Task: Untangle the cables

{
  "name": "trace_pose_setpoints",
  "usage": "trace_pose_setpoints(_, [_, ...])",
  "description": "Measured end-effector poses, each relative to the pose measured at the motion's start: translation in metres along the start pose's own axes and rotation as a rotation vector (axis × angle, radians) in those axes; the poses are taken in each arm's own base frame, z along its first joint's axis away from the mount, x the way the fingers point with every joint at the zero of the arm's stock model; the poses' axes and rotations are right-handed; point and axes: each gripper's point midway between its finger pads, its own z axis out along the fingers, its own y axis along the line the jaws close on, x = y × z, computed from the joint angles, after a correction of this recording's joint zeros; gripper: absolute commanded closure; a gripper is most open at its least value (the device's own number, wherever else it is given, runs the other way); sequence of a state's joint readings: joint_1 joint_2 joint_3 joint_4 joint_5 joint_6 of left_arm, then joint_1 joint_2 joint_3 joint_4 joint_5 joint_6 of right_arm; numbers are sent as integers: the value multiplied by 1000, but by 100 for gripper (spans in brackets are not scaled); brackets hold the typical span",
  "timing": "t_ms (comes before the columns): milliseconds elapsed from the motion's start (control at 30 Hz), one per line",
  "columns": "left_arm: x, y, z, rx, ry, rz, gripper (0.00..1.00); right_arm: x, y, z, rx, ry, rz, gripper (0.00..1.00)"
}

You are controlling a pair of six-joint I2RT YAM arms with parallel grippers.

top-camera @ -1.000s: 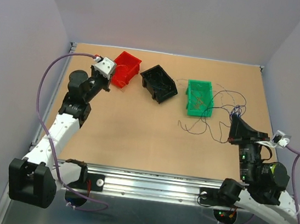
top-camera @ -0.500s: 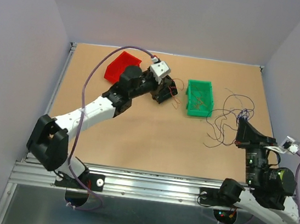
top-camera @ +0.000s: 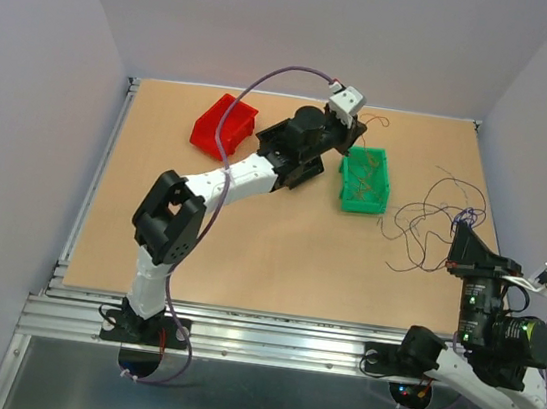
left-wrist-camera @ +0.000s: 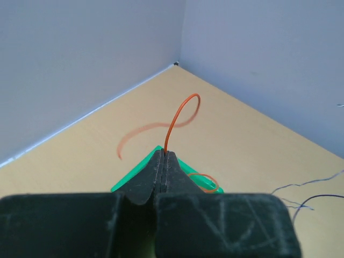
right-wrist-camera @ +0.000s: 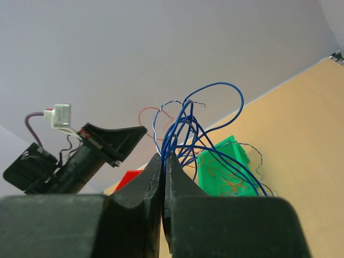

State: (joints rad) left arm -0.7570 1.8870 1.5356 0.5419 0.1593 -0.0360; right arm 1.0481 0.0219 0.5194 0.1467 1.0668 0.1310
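Across the table, my right pincer is pressed shut on a blue bunch of the cables, the rest trailing loose just right of the green bin. My left pincer pinches one orange wire above that bin. I judge this the sorting step, and next I need to release the wire squarely inside.
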Motion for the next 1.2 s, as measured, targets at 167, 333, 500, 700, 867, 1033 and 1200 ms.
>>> trace_pose_setpoints(167, [41,6,32,-34,58,-3,100,0,-6,0,31,-1,-8,99])
trace_pose_setpoints(333, [85,13,40,-48,132,1,100,7,-13,-1,60,16,-30,99])
trace_pose_setpoints(500, [98,14,39,-45,152,3,100,10,-16,-2,73,27,-44,99])
trace_pose_setpoints(700, [128,11,29,-17,200,9,100,11,-16,-2,74,30,-42,99])
trace_pose_setpoints(867, [140,3,24,38,233,22,48,11,-17,-2,78,29,-39,99])
trace_pose_setpoints(1033, [144,-1,22,75,247,58,26,11,-18,-2,81,28,-38,99])
trace_pose_setpoints(1200, [150,0,10,73,281,90,25,11,-17,-2,81,28,-35,99])
